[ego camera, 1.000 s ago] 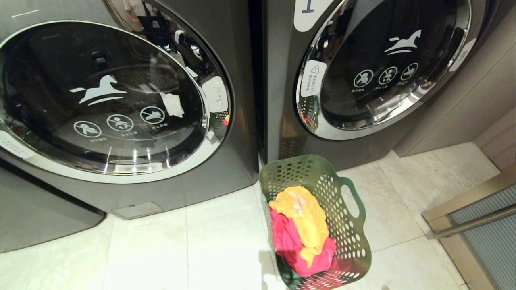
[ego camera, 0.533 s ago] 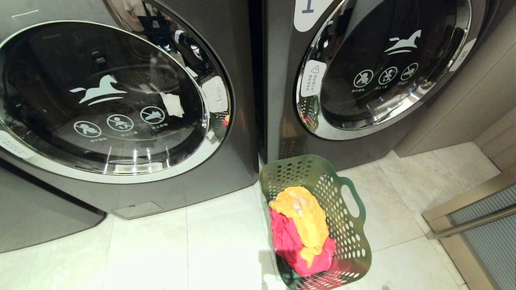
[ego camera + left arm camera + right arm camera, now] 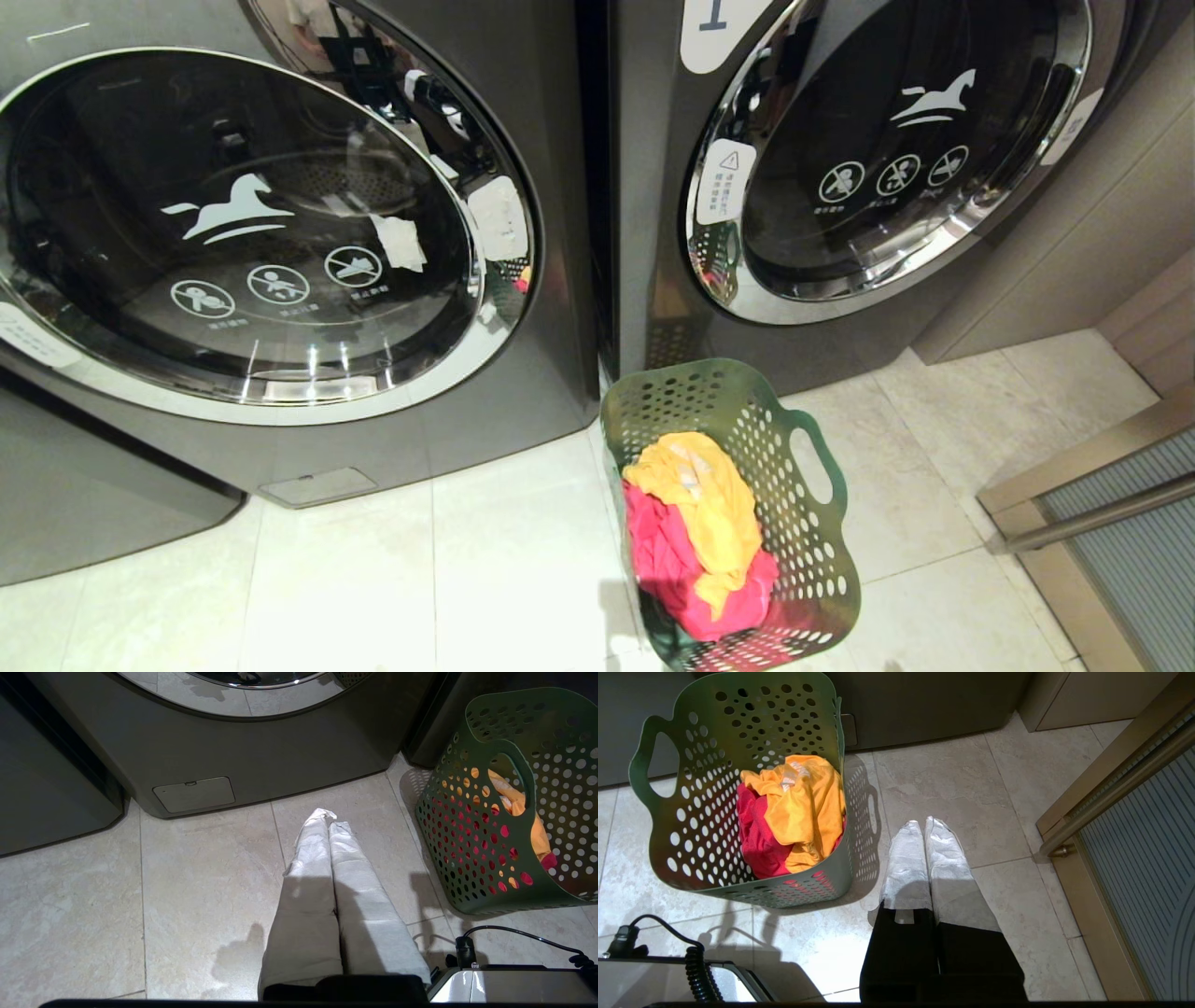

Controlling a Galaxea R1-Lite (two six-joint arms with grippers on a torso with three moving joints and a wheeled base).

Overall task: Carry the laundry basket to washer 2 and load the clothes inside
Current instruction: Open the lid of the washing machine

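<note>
The green laundry basket (image 3: 814,569) stands on the tiled floor in front of the gap between the two machines, at my right front. The clothes lie in it: a yellow garment (image 3: 711,504) on top of a pink-red one (image 3: 665,560). Washer 2 (image 3: 523,392) fills the left of the head view, its round glass door (image 3: 233,233) facing me. My left gripper (image 3: 328,820) hangs shut over bare floor, apart from the basket (image 3: 467,868). Beside the basket's (image 3: 691,812) other wall, my right gripper (image 3: 922,826) is also shut and empty. Neither arm shows in the head view.
The like machine marked 1 (image 3: 653,233) stands right behind the basket. A beige cabinet wall (image 3: 1074,243) and a door frame with a metal rail (image 3: 1092,523) close off the right. My base with a black cable (image 3: 514,933) shows near the basket.
</note>
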